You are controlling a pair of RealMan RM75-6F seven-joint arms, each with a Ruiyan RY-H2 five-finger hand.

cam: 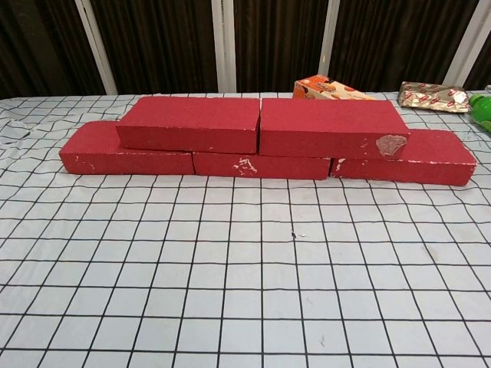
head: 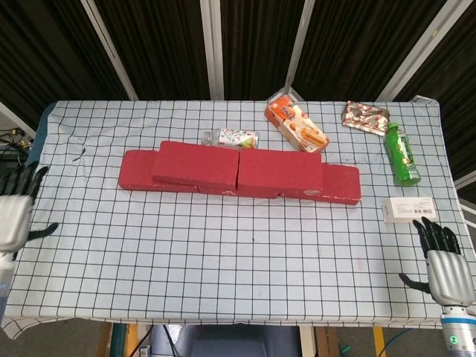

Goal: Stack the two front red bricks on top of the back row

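From the head view, the two upper red foam bricks, the left one (head: 195, 166) and the right one (head: 279, 170), already lie end to end on top of the back row of red bricks (head: 341, 183), their long axes running left to right across the checked cloth surface (head: 245, 253). Both hands sit well apart from the stack, toward the front edge: the left hand (head: 15, 216) low at the left border with fingers spread and nothing in them, the right hand (head: 445, 266) at the front right corner, likewise spread and empty. The stack lies forward and inward of each; the left hand looks a little nearer its brick, though the angle makes that uncertain. From the chest view, neither hand appears; the left top brick (cam: 192, 124) and right top brick (cam: 331, 127) touch at their inner ends, overlapping the joints of the lower row (cam: 261, 165). The stacking looks finished, so no further reach seems needed.
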